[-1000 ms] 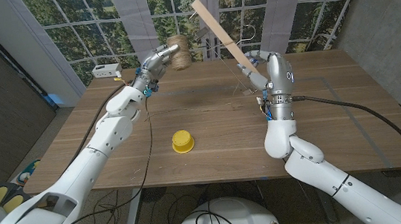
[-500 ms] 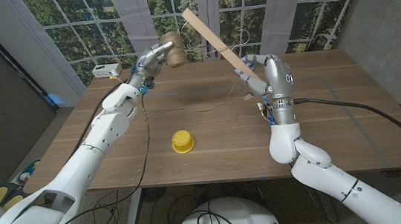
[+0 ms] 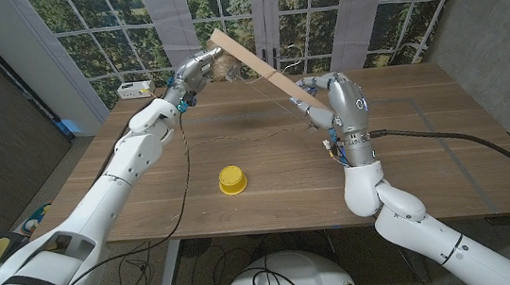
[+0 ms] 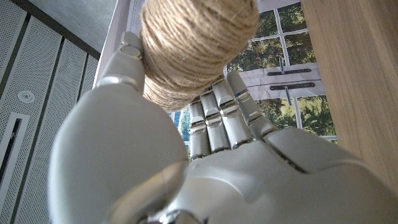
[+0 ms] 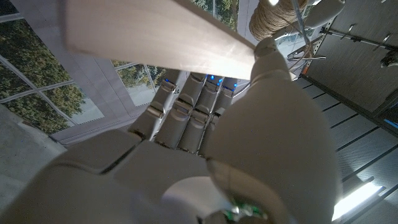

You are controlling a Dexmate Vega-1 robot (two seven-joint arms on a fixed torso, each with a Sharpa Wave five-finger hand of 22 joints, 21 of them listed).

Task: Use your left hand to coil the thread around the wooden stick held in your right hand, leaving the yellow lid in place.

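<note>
While raised, left hand (image 3: pixel 192 71) grips spool (image 3: pixel 220 67) beside stick (image 3: pixel 254 63).

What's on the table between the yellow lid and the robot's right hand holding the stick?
In the head view, only bare wooden table lies between the yellow lid and the right hand, apart from a thin thread lying farther back.

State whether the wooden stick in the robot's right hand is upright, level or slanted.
Slanted. The wooden stick rises from the right hand up toward the left hand, its far end highest.
</note>
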